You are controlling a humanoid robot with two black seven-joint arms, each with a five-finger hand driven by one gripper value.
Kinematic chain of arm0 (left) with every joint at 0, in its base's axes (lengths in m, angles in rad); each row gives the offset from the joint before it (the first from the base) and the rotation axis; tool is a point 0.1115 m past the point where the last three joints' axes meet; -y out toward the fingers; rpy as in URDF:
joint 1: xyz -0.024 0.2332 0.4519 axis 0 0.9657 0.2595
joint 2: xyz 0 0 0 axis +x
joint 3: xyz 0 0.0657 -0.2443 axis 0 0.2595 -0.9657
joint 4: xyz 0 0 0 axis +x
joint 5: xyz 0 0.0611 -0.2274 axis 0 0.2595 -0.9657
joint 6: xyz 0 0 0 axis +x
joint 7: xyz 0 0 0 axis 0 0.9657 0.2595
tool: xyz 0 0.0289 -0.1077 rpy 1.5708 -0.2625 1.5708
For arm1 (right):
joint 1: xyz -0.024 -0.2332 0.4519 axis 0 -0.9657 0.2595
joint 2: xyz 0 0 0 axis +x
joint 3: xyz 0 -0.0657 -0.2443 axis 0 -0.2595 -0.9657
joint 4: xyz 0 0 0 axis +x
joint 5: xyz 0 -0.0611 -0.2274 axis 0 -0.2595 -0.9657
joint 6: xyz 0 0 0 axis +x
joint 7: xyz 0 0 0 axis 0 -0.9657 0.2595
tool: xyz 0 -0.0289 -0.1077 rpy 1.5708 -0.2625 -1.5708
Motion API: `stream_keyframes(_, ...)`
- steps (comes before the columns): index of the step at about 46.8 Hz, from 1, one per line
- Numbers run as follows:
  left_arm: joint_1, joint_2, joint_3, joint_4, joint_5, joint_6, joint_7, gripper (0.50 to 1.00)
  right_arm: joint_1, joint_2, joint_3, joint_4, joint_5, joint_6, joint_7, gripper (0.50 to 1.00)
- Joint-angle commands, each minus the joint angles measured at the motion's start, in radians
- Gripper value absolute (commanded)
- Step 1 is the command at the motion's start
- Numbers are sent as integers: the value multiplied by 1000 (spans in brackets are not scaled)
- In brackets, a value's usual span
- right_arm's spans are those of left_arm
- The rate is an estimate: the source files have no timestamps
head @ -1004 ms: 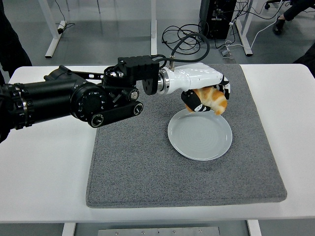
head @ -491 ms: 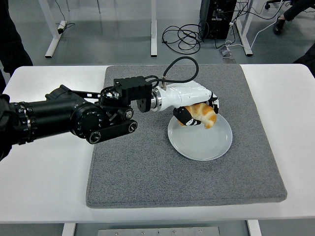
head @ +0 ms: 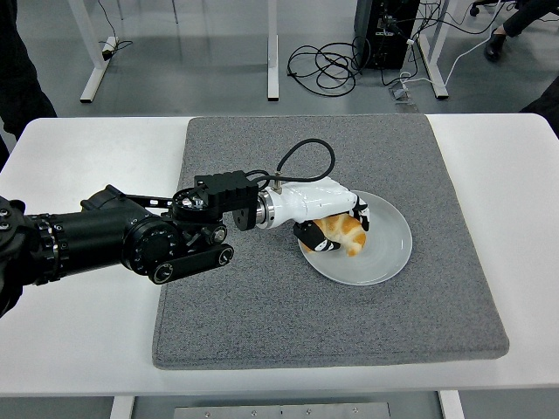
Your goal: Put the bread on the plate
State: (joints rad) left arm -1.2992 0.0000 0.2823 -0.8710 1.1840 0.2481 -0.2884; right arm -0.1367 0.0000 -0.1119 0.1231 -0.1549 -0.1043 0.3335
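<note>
On plate [head: 384, 253], bread [head: 342, 234] lengthwise left-right, left robot hand [head: 327, 229] gripping

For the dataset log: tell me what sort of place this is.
Probably a robotics lab or test workspace. A white table carries a grey mat as a work surface, loose cables lie on the bare floor, and desk legs stand behind.

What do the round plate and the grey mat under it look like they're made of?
The round pale grey plate looks like glazed ceramic or hard plastic: smooth surface, faint concentric rings, soft sheen. The dark grey rectangular mat looks like felt or a foam-backed fabric: matte, speckled texture, thick soft edge.
</note>
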Motion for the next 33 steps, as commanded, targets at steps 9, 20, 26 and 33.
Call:
stream_keyframes(9, 35, 0, 1, 10, 31, -1, 0, 500, 0, 0, 0, 0, 2, 0, 1, 1000)
stream_keyframes(20, 35, 0, 0, 14, 22, -1, 5, 500, 0, 0, 0, 0, 2, 0, 1, 1000)
stream_keyframes(26, 35, 0, -11, 9, -10, -6, 0, 941, -1, 0, 0, 0, 2, 0, -1, 1000)
stream_keyframes(33, 32, 0, -9, 7, -26, -10, -3, 981, 0, 0, 0, 0, 2, 0, 1, 1000)
